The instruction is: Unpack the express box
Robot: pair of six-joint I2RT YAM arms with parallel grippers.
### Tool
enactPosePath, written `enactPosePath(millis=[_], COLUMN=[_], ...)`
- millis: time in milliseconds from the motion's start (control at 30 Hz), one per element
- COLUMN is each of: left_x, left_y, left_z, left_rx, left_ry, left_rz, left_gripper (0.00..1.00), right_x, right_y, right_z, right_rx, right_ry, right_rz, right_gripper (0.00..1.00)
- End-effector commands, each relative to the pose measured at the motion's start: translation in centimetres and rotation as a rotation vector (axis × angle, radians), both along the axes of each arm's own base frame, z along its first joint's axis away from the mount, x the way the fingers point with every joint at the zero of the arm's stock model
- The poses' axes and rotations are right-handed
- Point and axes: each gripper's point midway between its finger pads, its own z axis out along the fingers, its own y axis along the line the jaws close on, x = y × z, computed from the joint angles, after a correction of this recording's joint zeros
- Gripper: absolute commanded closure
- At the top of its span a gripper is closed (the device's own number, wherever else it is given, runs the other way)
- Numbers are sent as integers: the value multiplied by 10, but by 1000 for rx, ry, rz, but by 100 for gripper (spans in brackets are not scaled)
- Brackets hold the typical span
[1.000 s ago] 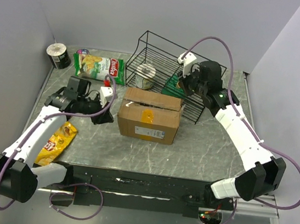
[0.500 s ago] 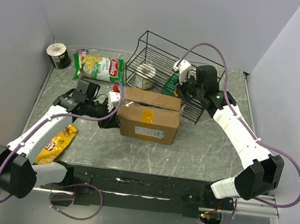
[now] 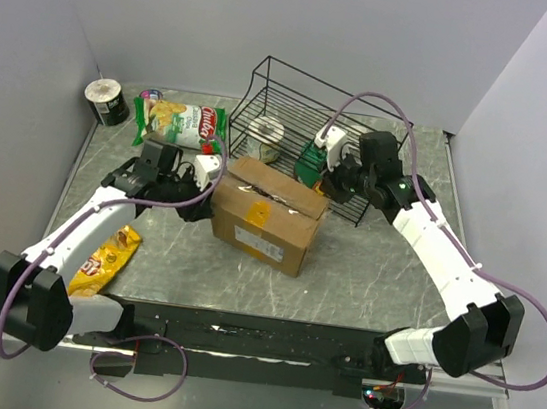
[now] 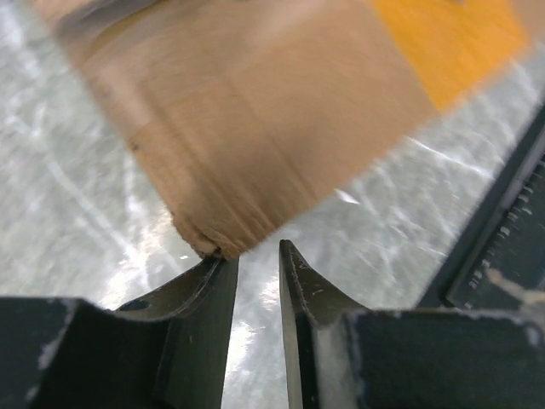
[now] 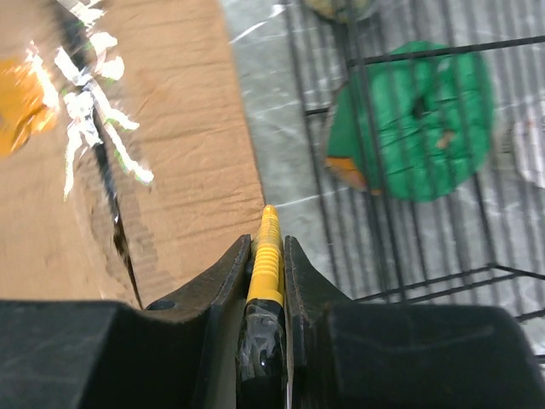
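Observation:
The express box [image 3: 267, 219] is brown cardboard with yellowish tape and lies askew in the middle of the table. It also shows in the left wrist view [image 4: 255, 111] and in the right wrist view [image 5: 153, 170]. My left gripper [image 3: 203, 203] is at the box's left end, nearly shut and empty [image 4: 259, 249]. One fingertip [image 4: 223, 264] touches a lower corner of the box. My right gripper [image 3: 329, 179] is by the box's back right corner. It is shut [image 5: 268, 240] on a yellow and black cutter tool [image 5: 266, 256] that points at the flap's edge.
A black wire basket [image 3: 302, 138] stands behind the box and holds a green item [image 5: 417, 119] and a grey disc [image 3: 265, 131]. A green chips bag [image 3: 181, 122] and a roll [image 3: 107, 100] lie at the back left. A yellow snack bag [image 3: 105, 261] lies at the front left.
My left gripper moved right against the box's left end and the box turned, its right end swinging toward the front. My right gripper dropped slightly toward the box's back corner.

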Motion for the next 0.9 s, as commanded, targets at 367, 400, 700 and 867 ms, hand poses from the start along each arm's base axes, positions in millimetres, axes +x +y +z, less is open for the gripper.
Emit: enactPosePath(millis=[367, 400, 700, 867], left_x=[122, 126, 105, 70], left_y=[11, 9, 43, 28], left_z=[45, 53, 48, 78], left_rx=[-36, -49, 11, -119], left_ry=[-110, -111, -35, -4], left_rz=[168, 165, 342, 288], left_gripper=[61, 60, 42, 27], right_x=[-96, -94, -68, -46], right_y=[69, 72, 45, 31], right_z=[15, 18, 24, 19], right_rx=[205, 208, 89, 73], right_ry=[196, 191, 46, 42], right_rz=[334, 345, 243, 172], right_gripper=[100, 100, 100, 100])
